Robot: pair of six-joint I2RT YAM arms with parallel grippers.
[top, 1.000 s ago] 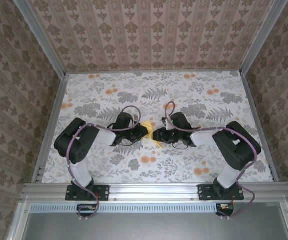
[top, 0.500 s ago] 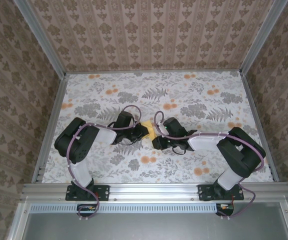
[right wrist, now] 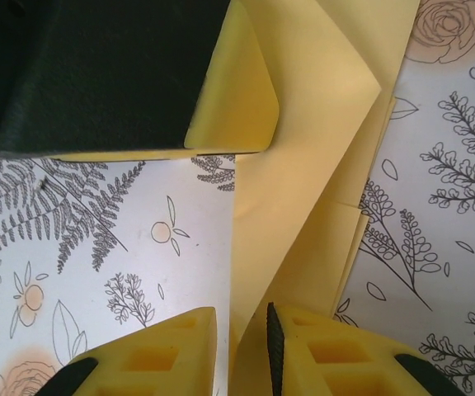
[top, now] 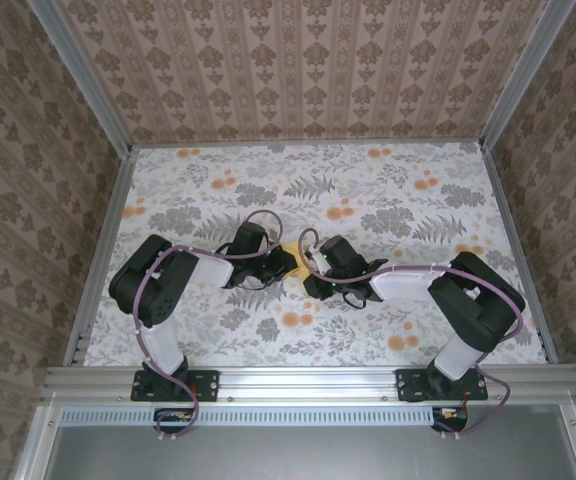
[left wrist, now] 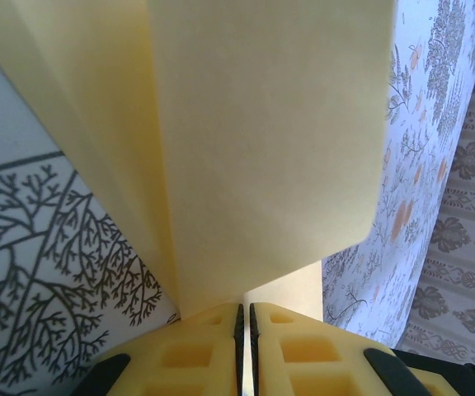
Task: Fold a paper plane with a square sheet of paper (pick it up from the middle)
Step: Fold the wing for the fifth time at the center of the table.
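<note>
Left end effector (left wrist: 246,315): pads together, clamped on the pale-yellow paper (left wrist: 262,148), which rises from the slit between them as a broad folded flap, with another layer behind it on the left; right end effector (right wrist: 242,320): pads a narrow gap apart, a folded edge of the paper running into that gap, and whether they press it I cannot tell; ahead of it and to its left, a yellow pad (right wrist: 233,91) of the left end effector, on its black finger, crosses in front of the paper; the wrist views give layers and creases, the top view a small yellow sliver between the two end effectors, tip to tip at mid worktop (top: 398,190); beyond them the worktop runs broad to the back wall (top: 308,70), and sideways to the metal rails (top: 103,250)
</note>
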